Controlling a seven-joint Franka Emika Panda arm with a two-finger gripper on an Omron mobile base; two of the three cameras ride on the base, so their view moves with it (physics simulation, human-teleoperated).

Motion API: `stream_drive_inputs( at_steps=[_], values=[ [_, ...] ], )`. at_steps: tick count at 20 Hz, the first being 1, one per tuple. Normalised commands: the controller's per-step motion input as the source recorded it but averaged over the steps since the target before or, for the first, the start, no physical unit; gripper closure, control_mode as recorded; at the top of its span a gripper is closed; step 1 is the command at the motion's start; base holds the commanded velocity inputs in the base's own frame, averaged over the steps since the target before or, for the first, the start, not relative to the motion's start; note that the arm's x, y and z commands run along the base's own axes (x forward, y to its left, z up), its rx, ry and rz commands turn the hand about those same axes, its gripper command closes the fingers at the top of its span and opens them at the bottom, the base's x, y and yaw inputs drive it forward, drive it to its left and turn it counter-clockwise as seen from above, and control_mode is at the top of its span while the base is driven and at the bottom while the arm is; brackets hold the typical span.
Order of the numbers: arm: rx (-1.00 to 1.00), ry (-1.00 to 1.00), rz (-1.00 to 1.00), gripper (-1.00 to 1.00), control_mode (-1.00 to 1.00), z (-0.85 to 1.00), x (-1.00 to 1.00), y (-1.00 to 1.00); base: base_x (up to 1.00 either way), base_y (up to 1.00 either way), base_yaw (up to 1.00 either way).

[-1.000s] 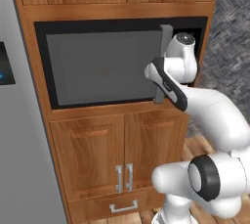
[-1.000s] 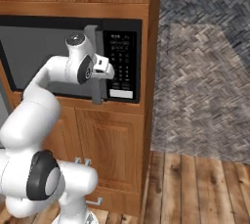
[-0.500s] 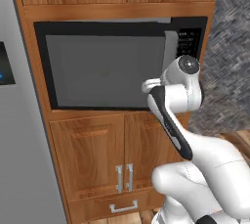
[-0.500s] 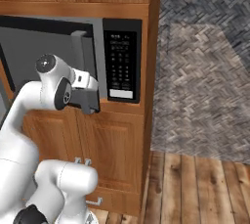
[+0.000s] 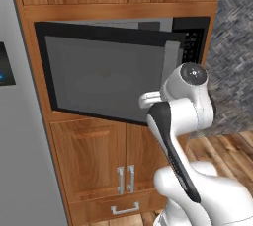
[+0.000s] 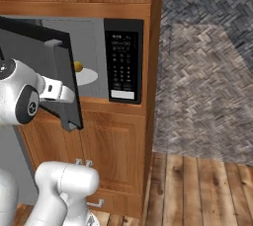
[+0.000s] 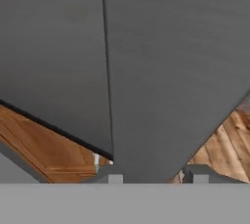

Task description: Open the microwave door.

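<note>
Left base view: microwave door [image 5: 106, 77] swung partly out from the microwave [image 5: 190, 35], hinged at the left, free right edge standing clear of the black frame with a strip of grey interior showing above it. Vertical grey bar handle [image 5: 170, 64] at that free edge, white arm rising in front of it from the lower right.

Right base view: door [image 6: 34, 55] seen at a slant, angled away from the opening; handle [image 6: 64, 84] on its near edge with the arm's wrist reaching in at it. Behind the door, a white plate [image 6: 85, 76] with a small yellow item [image 6: 78, 66] inside the cavity, beside the black keypad panel [image 6: 123, 61]. Wooden cabinet doors [image 6: 111, 156] below.

Hand view: gripper [image 7: 152, 175] with two fingertips [image 7: 196, 174] spread either side of the broad grey bar, which fills the gap between them; actual contact hard to tell.
</note>
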Motion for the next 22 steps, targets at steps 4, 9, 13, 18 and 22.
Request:
stream_drive_inputs(
  at_steps=[4,9,13,18,22],
  values=[
    [-0.03,-0.03,0.00,-1.00,-1.00,0.20,-0.26,0.22,0.00,0.00,0.00],
    [-0.02,-0.04,0.01,-1.00,-1.00,-0.27,-0.86,-0.10,0.00,0.00,0.00],
    [0.01,-0.08,0.00,-1.00,-1.00,-0.01,-1.00,-0.68,0.00,0.00,0.00],
    [0.24,0.00,0.05,-1.00,-1.00,0.36,-0.42,-1.00,0.00,0.00,0.00],
    [0.70,0.02,0.16,-1.00,-1.00,0.59,0.01,-0.96,0.00,0.00,0.00]
  ],
)
